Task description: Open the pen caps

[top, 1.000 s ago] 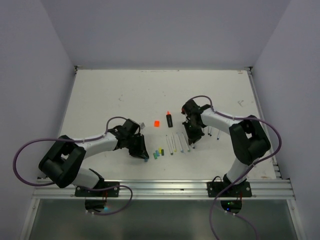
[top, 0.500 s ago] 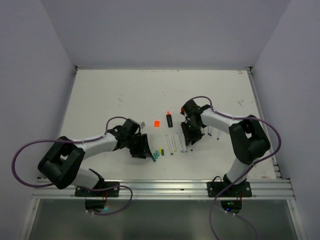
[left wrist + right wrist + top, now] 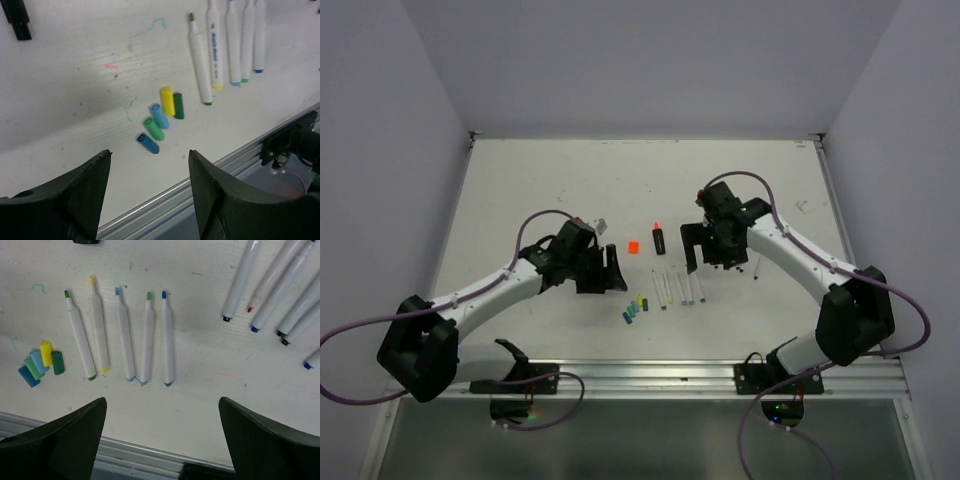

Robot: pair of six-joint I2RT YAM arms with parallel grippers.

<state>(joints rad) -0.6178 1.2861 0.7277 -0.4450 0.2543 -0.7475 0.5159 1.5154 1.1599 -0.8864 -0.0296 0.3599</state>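
Several pen caps lie in a tight cluster on the white table: yellow, dark green, light blue, green and blue. The same cluster shows in the top view. To its right, several uncapped white pens lie side by side, coloured tips pointing away. My left gripper hangs open above the caps and holds nothing. My right gripper is wide open above the near ends of the pens and is also empty. An orange cap and a black marker lie farther back.
More white pens, still capped, lie at the right, also seen at the pens in the top view. The table's metal rail runs along the near edge. Side walls enclose the table.
Both grippers have opened and risen from the table. The left drew back from the cap cluster, leaving the blue cap there. The right lifted off the row of pens.
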